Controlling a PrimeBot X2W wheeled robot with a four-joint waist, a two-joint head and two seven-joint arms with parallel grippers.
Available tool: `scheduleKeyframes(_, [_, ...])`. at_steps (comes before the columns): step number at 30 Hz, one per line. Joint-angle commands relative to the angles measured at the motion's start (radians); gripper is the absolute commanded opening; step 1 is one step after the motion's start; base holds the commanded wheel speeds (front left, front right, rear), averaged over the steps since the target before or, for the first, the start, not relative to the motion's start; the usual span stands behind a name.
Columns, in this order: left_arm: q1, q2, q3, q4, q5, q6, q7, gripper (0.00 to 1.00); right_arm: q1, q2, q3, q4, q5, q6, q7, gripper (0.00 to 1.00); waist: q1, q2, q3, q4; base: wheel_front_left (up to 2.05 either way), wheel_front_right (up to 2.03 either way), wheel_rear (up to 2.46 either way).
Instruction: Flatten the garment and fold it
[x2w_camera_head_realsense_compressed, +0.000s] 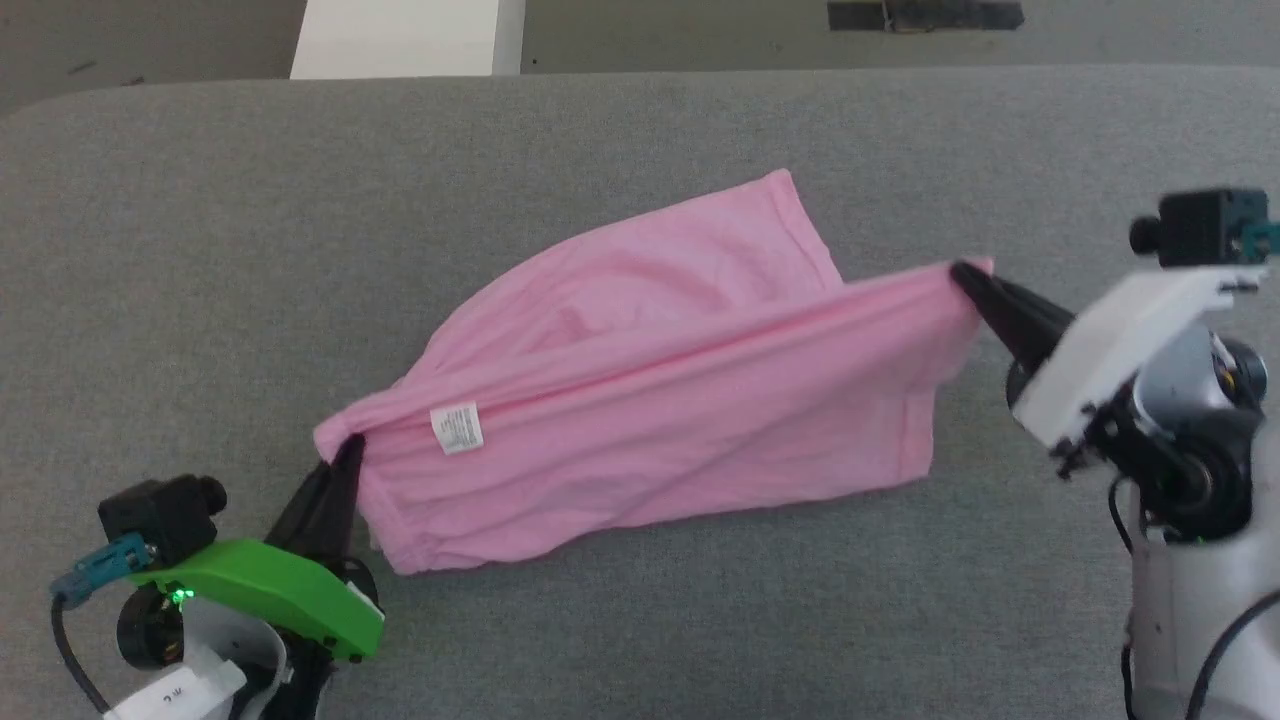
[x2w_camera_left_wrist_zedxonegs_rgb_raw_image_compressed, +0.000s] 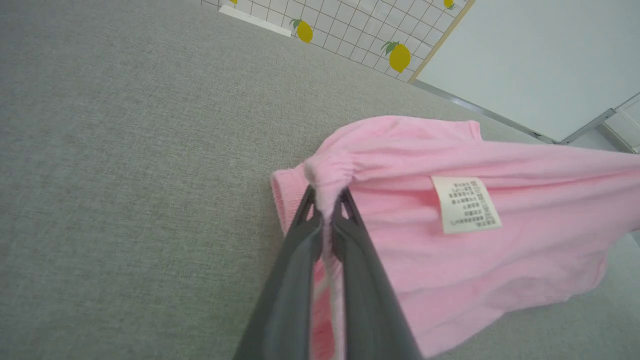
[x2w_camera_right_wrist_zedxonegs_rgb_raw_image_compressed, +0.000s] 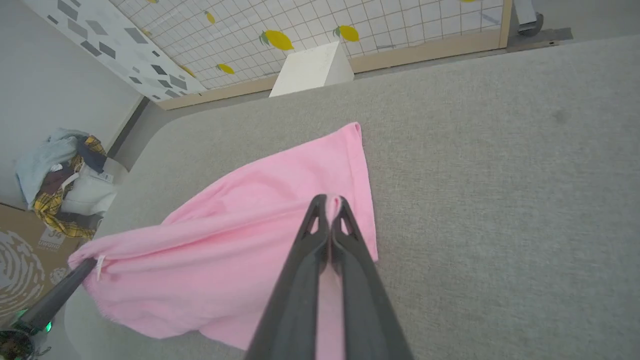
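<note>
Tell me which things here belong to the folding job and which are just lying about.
In the job: pink garment; left end effector and right end effector, both shut on it; grey surface beneath.
Lying about: white block; heap of clothes; cardboard box.

Pink garment (x2w_camera_head_realsense_compressed: 640, 400) on grey table (x2w_camera_head_realsense_compressed: 200, 250)

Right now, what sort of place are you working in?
Probably an indoor laundry-folding test room: a grey cloth-covered table, a lemon-print tiled wall, and a heap of clothes near a cardboard box.
</note>
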Motion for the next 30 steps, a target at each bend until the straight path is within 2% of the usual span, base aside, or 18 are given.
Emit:
scheduleKeyframes(1, [-0.028,0.011,0.013,0.012,-0.004,-0.002,-0.004,0.0,-0.068,-0.002,0.011,0.049,-0.02,-0.002,-0.022,0.0,0.0001,0.0,0.08,0.02,0.0,0.0,0.0])
scheduleKeyframes(8, [-0.14,0.0,0.013,0.046,-0.003,-0.037,-0.018,0.0,-0.366,-0.002,0.078,0.356,-0.105,-0.002,-0.09,0.0,0.0001,0.0,0.181,0.083,0.0,0.0,0.0])
scheduleKeyframes(17, [-0.242,-0.018,-0.001,0.106,0.0,-0.064,-0.021,0.0,-0.608,-0.002,0.102,0.665,-0.254,-0.002,-0.135,0.0,0.0001,0.0,0.254,0.124,0.0,0.0,0.0])
scheduleKeyframes(24, [-0.284,-0.024,-0.007,0.146,-0.003,-0.075,-0.018,0.0,-0.696,-0.002,0.082,0.813,-0.356,-0.002,-0.149,0.0,0.0001,0.0,0.281,0.129,0.0,0.0,0.0])
scheduleKeyframes(30, [-0.311,-0.03,-0.021,0.173,-0.003,-0.085,-0.01,0.0,-0.737,-0.002,0.094,0.878,-0.368,-0.002,-0.195,0.0,0.0001,0.0,0.293,0.13,0.0,0.0,0.0])
